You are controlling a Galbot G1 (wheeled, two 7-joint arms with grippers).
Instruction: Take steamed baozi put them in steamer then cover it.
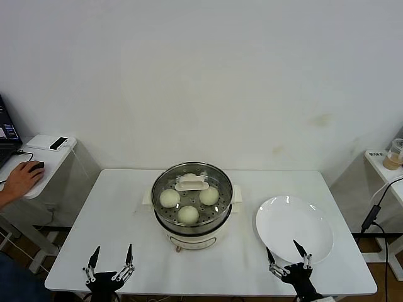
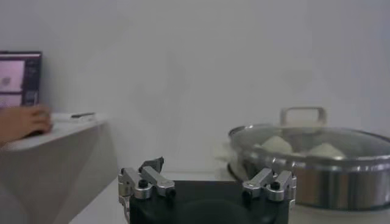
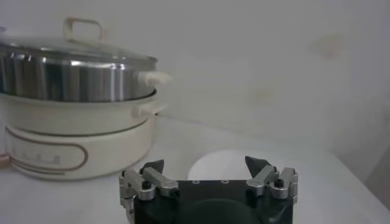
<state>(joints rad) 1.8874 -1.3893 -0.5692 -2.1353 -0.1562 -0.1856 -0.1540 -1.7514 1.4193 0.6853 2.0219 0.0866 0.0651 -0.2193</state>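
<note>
Task is looking done: cover (image 1: 191, 184) is sitting on the steamer (image 1: 192, 217) mid-desk (image 1: 119, 207), with the steamed baozi (image 1: 188, 214) showing through the glass, three clear and a fourth partly hidden under the handle. Plate (image 1: 294, 228) is lying bare to the right. Left pincer (image 1: 112, 255) is hovering spread and empty at the near edge; right pincer (image 1: 287, 252) likewise, spread over the plate's near rim. Judgement: only a seating check is remaining, so I'm keeping both arms low and clear of the pot.

Four baozi (image 1: 170, 198), one steamer (image 1: 192, 228), one plate (image 1: 295, 228)
</note>
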